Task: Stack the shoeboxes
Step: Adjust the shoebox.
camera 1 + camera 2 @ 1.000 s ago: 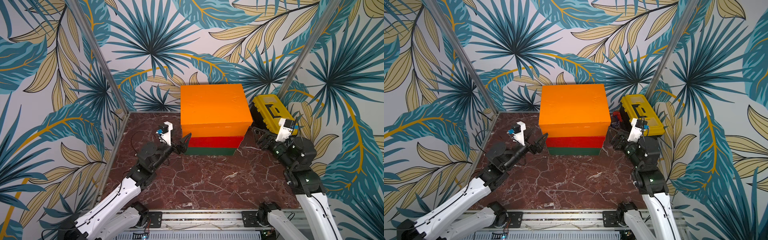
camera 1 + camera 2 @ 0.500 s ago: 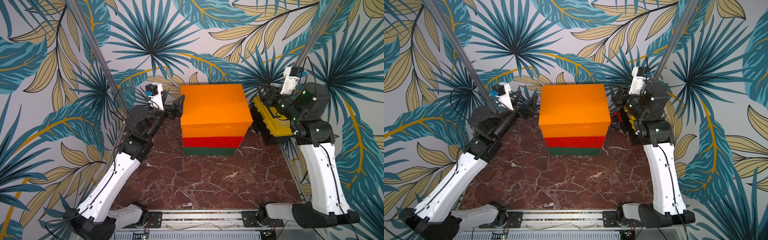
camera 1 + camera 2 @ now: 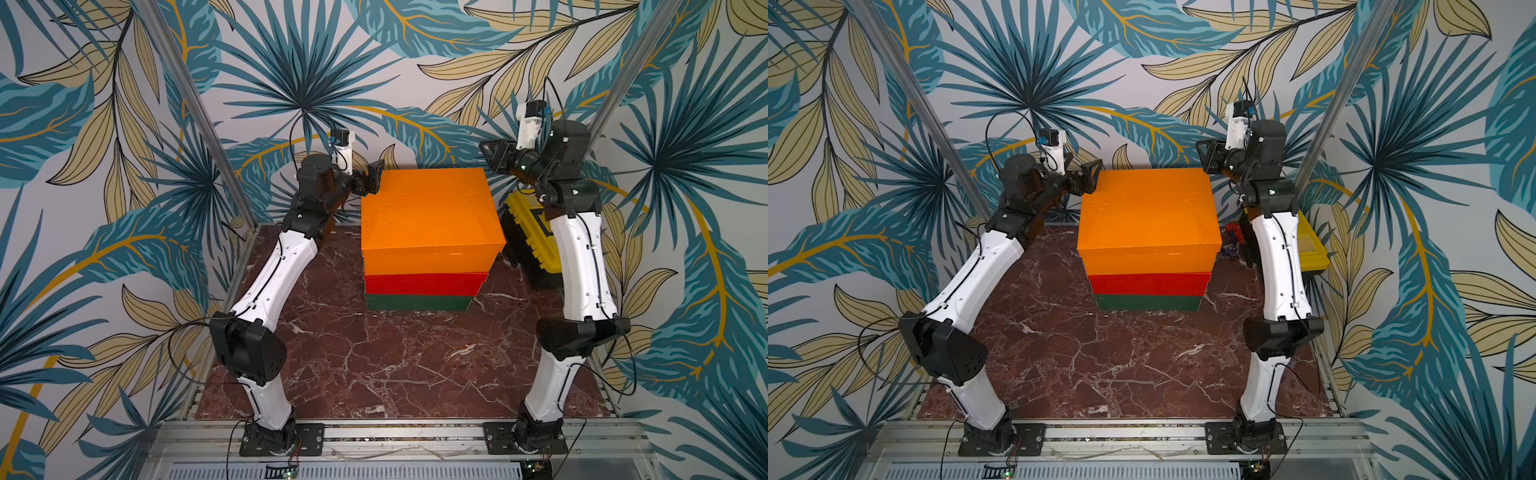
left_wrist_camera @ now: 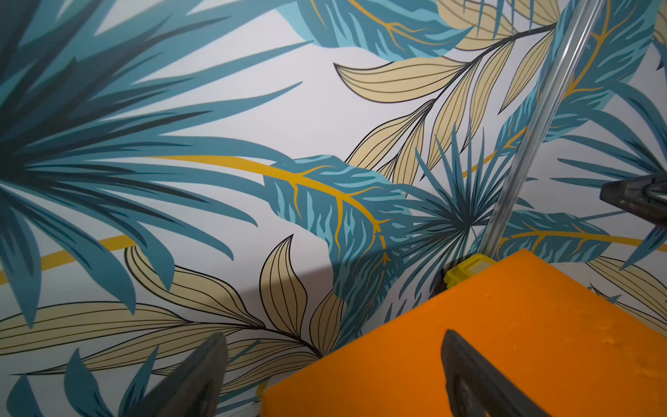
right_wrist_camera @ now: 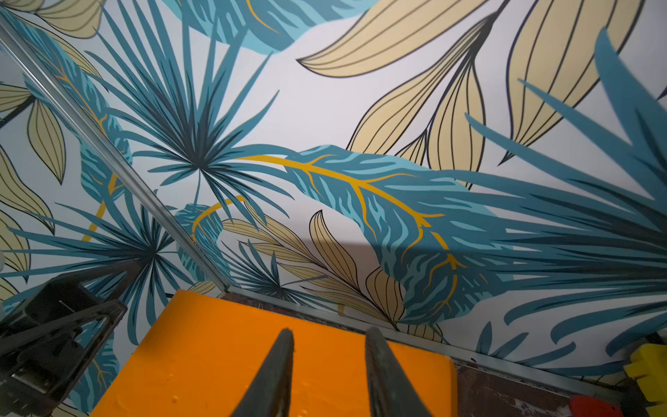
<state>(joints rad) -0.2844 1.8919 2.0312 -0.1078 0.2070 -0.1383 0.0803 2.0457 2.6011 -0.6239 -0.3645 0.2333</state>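
Note:
The three shoeboxes stand in one pile in both top views: the orange one (image 3: 428, 216) on top, the red one (image 3: 424, 282) under it, the dark green one (image 3: 419, 302) at the bottom. My left gripper (image 3: 374, 178) is open at the orange lid's back left corner. In the left wrist view the left gripper (image 4: 332, 337) has one finger over the lid and the other beyond its edge. My right gripper (image 3: 488, 151) hovers at the back right corner. In the right wrist view the right gripper (image 5: 329, 331) is drawn in to a slim gap over the orange lid (image 5: 252, 361) and holds nothing.
A black toolbox with a yellow lid (image 3: 528, 232) sits right of the pile, behind my right arm. A small red item (image 3: 1233, 228) lies between them. Leaf-patterned walls and slanted metal posts (image 3: 199, 124) close in the marble floor (image 3: 374, 353).
Both arms have lifted from beside the pile up to the orange lid's back corners. The right gripper's jaws have drawn together; the left gripper opened slightly wider.

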